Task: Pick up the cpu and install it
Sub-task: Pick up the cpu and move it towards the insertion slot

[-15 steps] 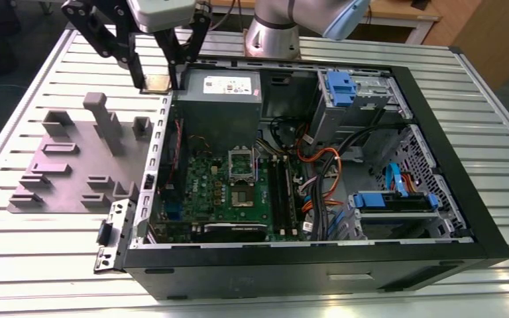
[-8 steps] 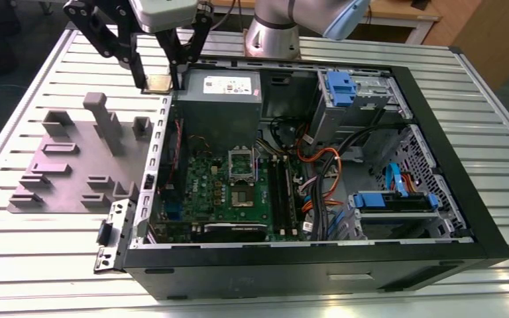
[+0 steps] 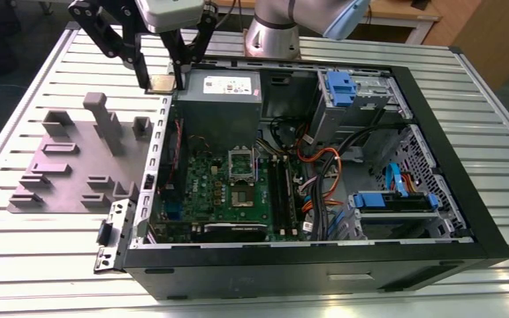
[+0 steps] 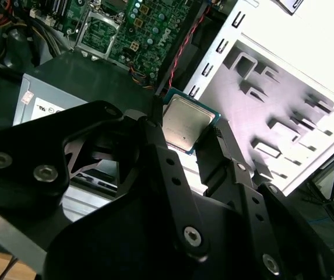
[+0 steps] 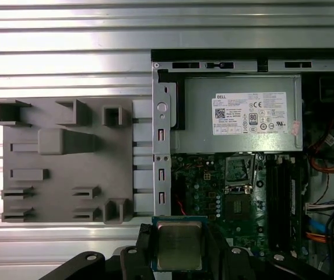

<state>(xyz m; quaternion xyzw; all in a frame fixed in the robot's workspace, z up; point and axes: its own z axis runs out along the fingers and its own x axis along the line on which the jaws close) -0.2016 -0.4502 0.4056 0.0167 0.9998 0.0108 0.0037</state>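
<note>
The cpu (image 3: 160,83) is a small square chip with a silvery metal top, held in the air between my black fingers. My gripper (image 3: 161,84) is shut on the cpu, above the back corner of the open computer case, on the exterior view's left. Both wrist views show the cpu (image 4: 184,124) (image 5: 179,245) clamped at my fingertips. The open socket (image 3: 241,165) sits on the green motherboard (image 3: 210,189) inside the case, lower than and apart from the chip; the socket (image 5: 239,170) also appears in the first wrist view.
A grey blocky plastic fixture (image 3: 77,162) lies on the slatted metal table (image 3: 42,258) beside the case. The grey power supply (image 3: 221,99) sits just under my gripper. Cables (image 3: 321,179) and blue drive bays (image 3: 394,199) crowd the case's other side.
</note>
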